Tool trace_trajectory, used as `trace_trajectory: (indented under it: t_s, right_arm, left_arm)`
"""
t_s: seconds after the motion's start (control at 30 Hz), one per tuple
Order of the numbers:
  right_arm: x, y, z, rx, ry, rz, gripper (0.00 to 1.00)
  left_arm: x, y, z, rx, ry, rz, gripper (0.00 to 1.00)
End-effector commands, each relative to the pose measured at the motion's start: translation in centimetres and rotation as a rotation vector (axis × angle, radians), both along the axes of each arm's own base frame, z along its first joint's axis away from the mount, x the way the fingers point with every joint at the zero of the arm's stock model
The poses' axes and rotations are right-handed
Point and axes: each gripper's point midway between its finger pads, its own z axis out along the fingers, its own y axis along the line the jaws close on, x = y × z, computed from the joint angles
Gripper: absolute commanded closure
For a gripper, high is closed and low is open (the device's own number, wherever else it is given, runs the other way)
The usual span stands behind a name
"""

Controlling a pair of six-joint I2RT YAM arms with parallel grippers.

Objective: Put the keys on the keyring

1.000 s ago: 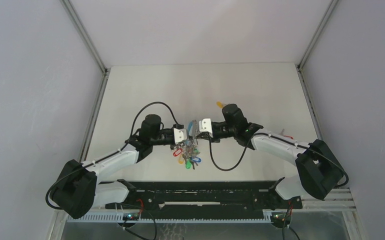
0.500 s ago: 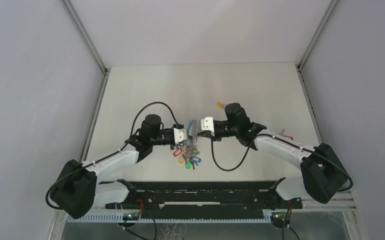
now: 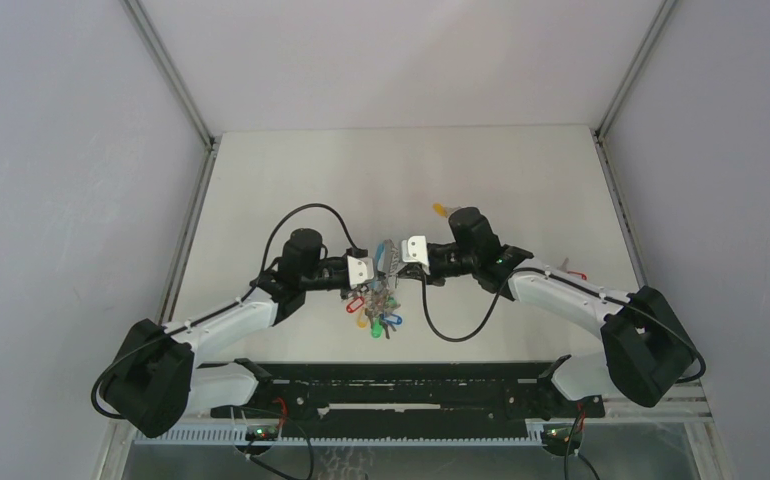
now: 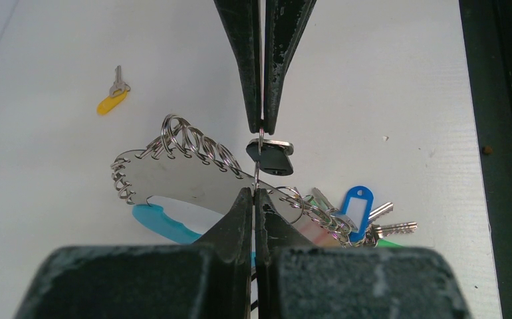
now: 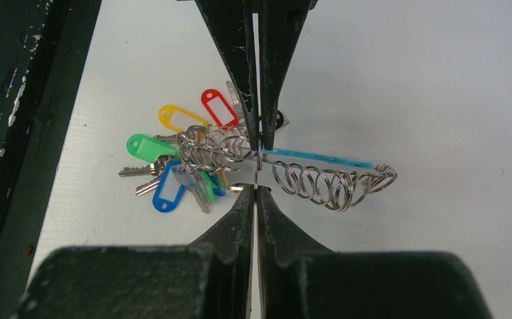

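Observation:
My left gripper [image 3: 373, 268] and right gripper [image 3: 399, 255] meet tip to tip above the table's middle. Both are shut on one small metal ring [image 4: 258, 163] that carries the black-tagged key [image 4: 270, 158]. The left wrist view shows my left gripper [image 4: 254, 191] below the ring and the right fingers [image 4: 276, 80] above it. The keyring [image 3: 373, 308] hangs and lies just beneath, with its chain of rings [image 5: 326, 183], light-blue band [image 4: 163, 224] and coloured tags [image 5: 173, 119]. A yellow-tagged key [image 3: 441, 210] lies loose behind the right gripper [image 5: 256, 189]. A red-tagged key [image 3: 572, 272] lies by the right arm.
A black rail [image 3: 391, 385] runs along the table's near edge, also showing in the wrist views [image 4: 499, 133]. A black cable [image 3: 451, 330] loops down from the right wrist beside the bunch. Grey walls enclose the table on three sides.
The right arm's elbow has shifted slightly to the right and its wrist a little back. Both grippers stay pinched together at the ring; the bunch has not moved.

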Motion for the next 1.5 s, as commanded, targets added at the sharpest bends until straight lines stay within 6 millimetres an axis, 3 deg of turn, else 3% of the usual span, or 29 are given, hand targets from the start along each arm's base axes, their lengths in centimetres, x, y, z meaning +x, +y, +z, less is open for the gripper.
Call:
trace_trajectory:
  t_s: [0.0, 1.47]
  right_arm:
    - [-0.05, 0.37, 1.87, 0.045, -0.036, 0.02, 1.0]
    - [0.47, 1.08, 1.26, 0.032, -0.025, 0.002, 1.0]
  left_arm:
    - [0.52, -0.72, 2.22, -0.048, -0.067, -0.015, 1.0]
    - [0.33, -0.86, 2.33, -0.054, -0.062, -0.027, 1.0]
